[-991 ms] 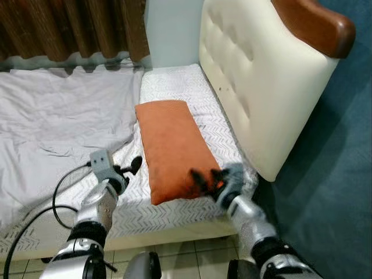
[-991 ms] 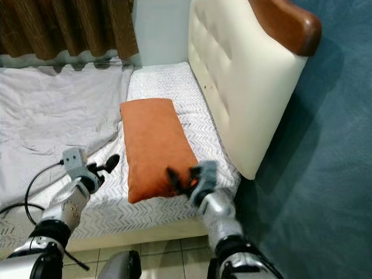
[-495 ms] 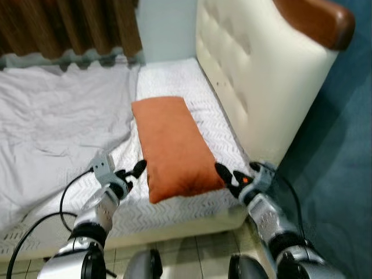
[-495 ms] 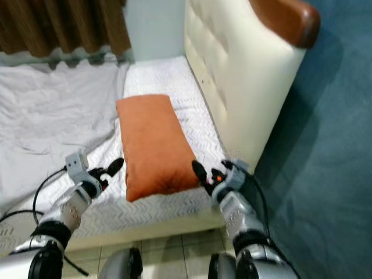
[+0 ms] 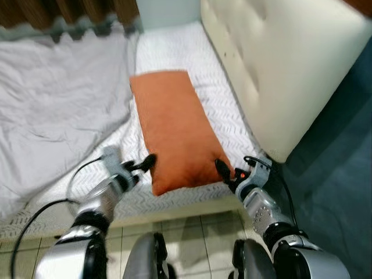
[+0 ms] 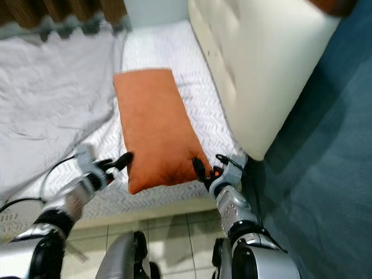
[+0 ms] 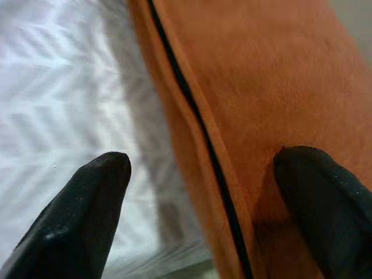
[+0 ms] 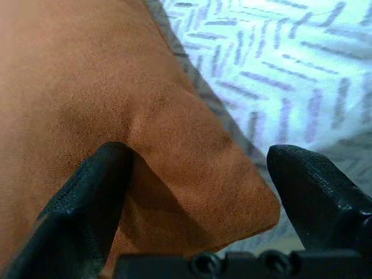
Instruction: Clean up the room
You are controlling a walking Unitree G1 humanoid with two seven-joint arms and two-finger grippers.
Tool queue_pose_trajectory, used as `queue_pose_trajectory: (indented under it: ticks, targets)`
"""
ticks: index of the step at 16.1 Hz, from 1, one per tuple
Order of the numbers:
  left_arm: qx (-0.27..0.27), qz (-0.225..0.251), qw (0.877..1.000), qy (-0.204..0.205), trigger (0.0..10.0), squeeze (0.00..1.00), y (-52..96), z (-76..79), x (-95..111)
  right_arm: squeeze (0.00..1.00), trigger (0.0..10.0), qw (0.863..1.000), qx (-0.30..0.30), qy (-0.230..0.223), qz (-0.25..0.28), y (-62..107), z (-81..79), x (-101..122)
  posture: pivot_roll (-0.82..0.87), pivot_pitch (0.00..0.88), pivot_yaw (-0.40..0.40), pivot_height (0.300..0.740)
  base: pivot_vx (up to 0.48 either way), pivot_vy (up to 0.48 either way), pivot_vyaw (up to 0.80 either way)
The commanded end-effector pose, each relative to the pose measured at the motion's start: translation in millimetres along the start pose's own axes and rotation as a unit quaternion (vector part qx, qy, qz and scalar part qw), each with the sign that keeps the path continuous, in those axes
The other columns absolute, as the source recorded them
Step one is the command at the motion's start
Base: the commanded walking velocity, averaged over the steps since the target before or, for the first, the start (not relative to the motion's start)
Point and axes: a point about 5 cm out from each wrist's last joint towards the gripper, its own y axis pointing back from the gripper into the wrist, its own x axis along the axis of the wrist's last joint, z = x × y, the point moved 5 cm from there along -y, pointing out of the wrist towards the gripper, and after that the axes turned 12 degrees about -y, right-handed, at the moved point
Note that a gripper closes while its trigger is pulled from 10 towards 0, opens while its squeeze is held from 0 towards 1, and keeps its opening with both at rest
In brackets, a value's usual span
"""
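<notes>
An orange pillow [image 5: 172, 125] lies lengthwise on the white chevron sheet [image 5: 174, 43] of a bed. My left gripper [image 5: 142, 164] is open at the pillow's near left corner; in its wrist view one fingertip [image 7: 317, 186] rests on the orange fabric and the other sits over the sheet, with the piped seam between them. My right gripper [image 5: 228, 172] is open at the near right corner, one fingertip [image 8: 96, 186] pressing on the pillow [image 8: 87, 75] and the other over the sheet beside it.
A cream padded headboard [image 5: 279, 64] rises along the bed's right side. A rumpled grey blanket [image 5: 52, 104] covers the left of the bed. A black cable [image 5: 35, 215] loops off my left arm. Tiled floor [image 5: 197, 229] lies below the bed edge, a teal surface [image 5: 337, 174] to the right.
The view has tilted down and closer. My left gripper has moved right onto the pillow's near left edge. My right gripper swung out past the corner and now straddles it.
</notes>
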Motion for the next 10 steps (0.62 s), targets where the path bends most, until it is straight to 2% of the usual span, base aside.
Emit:
queue_pose_trajectory:
  ticks: [1,2,3,4,6,7,8,10]
  targets:
    - [-0.014,-0.02,1.0,0.0,10.0,0.0,-0.8,6.3,-11,0.0,10.0,1.0,-0.004,0.009,-0.018,-1.0,-2.8,-10,0.07,0.298,0.063,0.615,0.0,0.0,0.0]
    - [-0.032,-0.028,0.999,0.011,10.0,0.0,-6.9,20.9,-15,0.0,10.0,1.0,0.0,0.017,-0.012,-4.7,-9.9,-6,0.07,0.322,0.066,0.615,0.0,0.0,0.0]
    - [-0.04,-0.027,0.999,0.018,10.0,0.0,-9.5,27.1,-15,0.0,10.0,1.0,0.002,0.018,-0.009,-6.3,-13.1,-4,0.06,0.333,0.066,0.615,0.0,0.0,0.0]
    - [-0.051,-0.035,0.998,0.009,10.0,0.0,-14.8,38.5,-16,0.0,10.0,1.0,0.008,0.016,-0.007,-9.6,-21.2,-3,0.04,0.364,0.066,0.615,0.0,0.0,0.0]
    - [-0.052,-0.045,0.998,-0.012,10.0,0.0,-17.6,43.6,-18,0.0,10.0,1.0,0.013,0.014,-0.006,-11.3,-26.7,-4,0.04,0.368,0.066,0.615,0.0,0.0,0.0]
    - [-0.047,-0.046,0.998,-0.012,10.0,1.0,-17.5,42.8,-19,0.0,3.3,1.0,0.021,0.012,-0.01,-12.2,-32.0,-8,0.03,0.381,0.07,0.615,0.0,0.0,0.0]
    - [-0.049,-0.053,0.997,-0.016,10.0,1.0,-17.4,44.2,-22,0.0,0.0,1.0,0.027,0.002,-0.012,-13.3,-37.3,-11,0.02,0.383,0.071,0.615,0.0,0.0,0.0]
    - [-0.053,-0.06,0.996,-0.025,10.0,1.0,-16.8,45.2,-26,0.0,0.0,0.999,0.032,-0.012,-0.012,-14.1,-41.3,-12,0.02,0.381,0.071,0.615,0.0,0.0,0.0]
